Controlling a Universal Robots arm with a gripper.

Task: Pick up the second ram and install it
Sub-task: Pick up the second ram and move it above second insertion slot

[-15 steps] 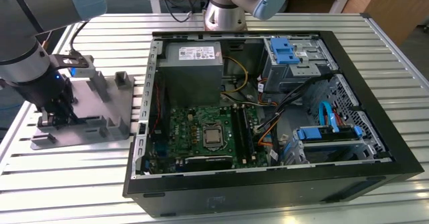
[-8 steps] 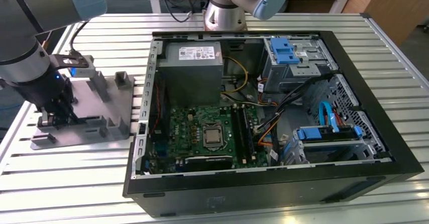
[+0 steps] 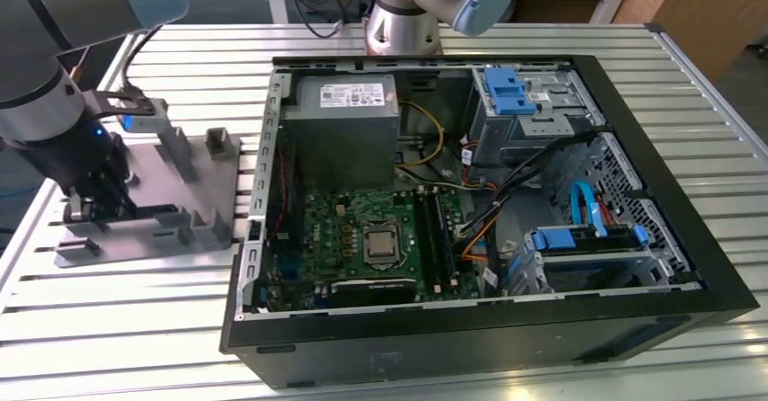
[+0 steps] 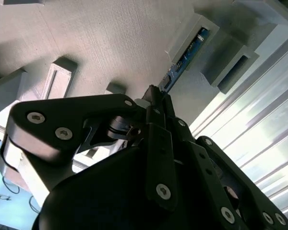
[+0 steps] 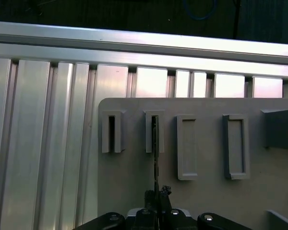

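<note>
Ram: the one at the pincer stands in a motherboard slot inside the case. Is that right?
No. The ram at the pincer stands in a slot of the grey tray, outside the case, as the second wrist view shows.

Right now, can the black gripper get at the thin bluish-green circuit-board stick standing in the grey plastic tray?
Probably yes: in the second wrist view the gripper sits at one end of the stick, with nothing between them.

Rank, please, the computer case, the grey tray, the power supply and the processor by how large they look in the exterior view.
1. computer case
2. grey tray, though the arm hides part of it
3. power supply, not far behind the tray
4. processor, by far the smallest
</note>
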